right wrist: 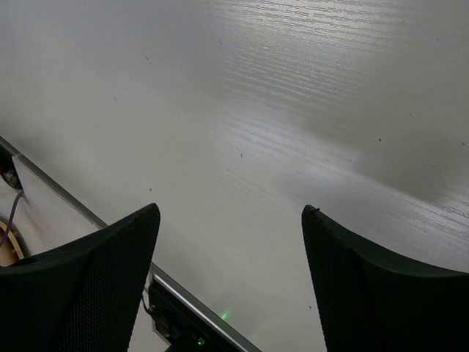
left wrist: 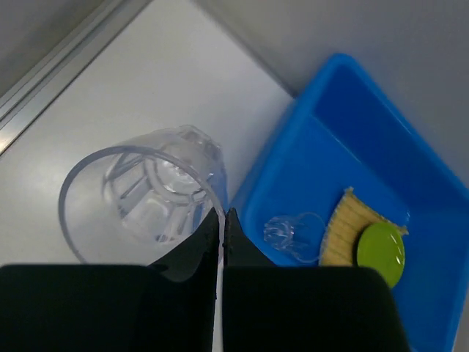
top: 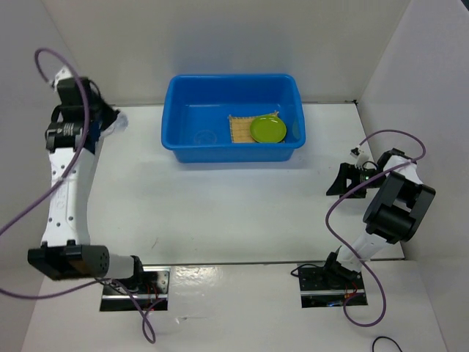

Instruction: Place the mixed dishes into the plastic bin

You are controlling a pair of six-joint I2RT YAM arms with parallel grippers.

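My left gripper [left wrist: 223, 214] is shut on the thin rim of a clear cup [left wrist: 146, 194], which is over the white table just left of the blue plastic bin [left wrist: 344, 95]. In the top view the left gripper [top: 110, 121] is at the far left, beside the bin [top: 233, 78]. Inside the bin lie a tan woven mat [top: 240, 129] [left wrist: 344, 224], a lime-green plate [top: 268, 130] [left wrist: 380, 254] partly on the mat, and another clear cup [left wrist: 289, 233] standing upright. At the table's right side my right gripper [top: 344, 183] [right wrist: 231, 213] stands open over bare table, holding nothing.
White walls close in the table on the left, back and right. A metal strip [left wrist: 51, 66] runs along the table's left edge near the held cup. The arm bases [top: 135, 282] [top: 330, 282] sit at the near edge.
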